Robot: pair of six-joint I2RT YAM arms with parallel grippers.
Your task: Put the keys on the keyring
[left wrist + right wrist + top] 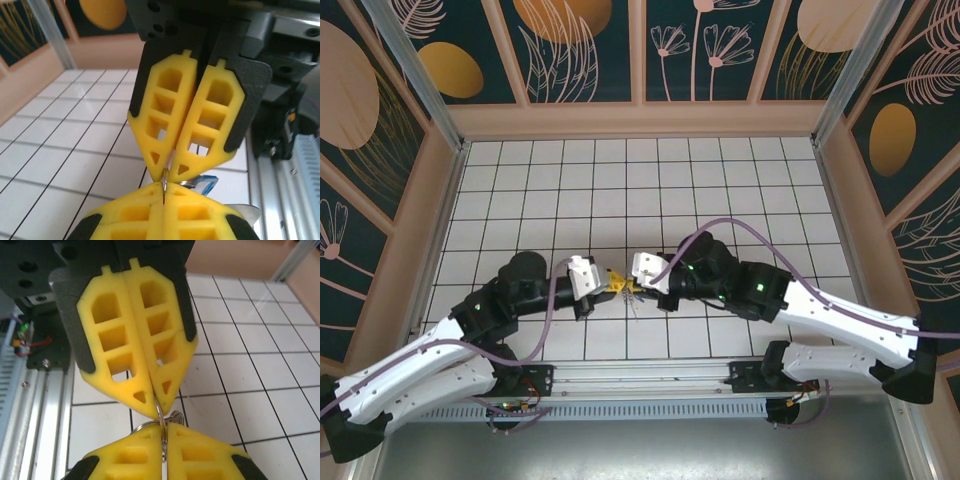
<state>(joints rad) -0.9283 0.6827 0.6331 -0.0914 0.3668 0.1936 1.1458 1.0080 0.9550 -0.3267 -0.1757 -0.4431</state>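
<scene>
L claw (616, 285) & R claw (631, 287) meet tip-to-tip, L clamped on keyring (150, 424), R opening; blue key (205, 183) at 3 o'clock, left wrist view.

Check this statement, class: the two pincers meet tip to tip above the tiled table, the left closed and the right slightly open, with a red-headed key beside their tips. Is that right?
No. The key has a blue head, not red, as the left wrist view shows. The rest stands: the left pincer and right pincer meet tip to tip above the tiled table, the left closed and the right slightly open.
</scene>
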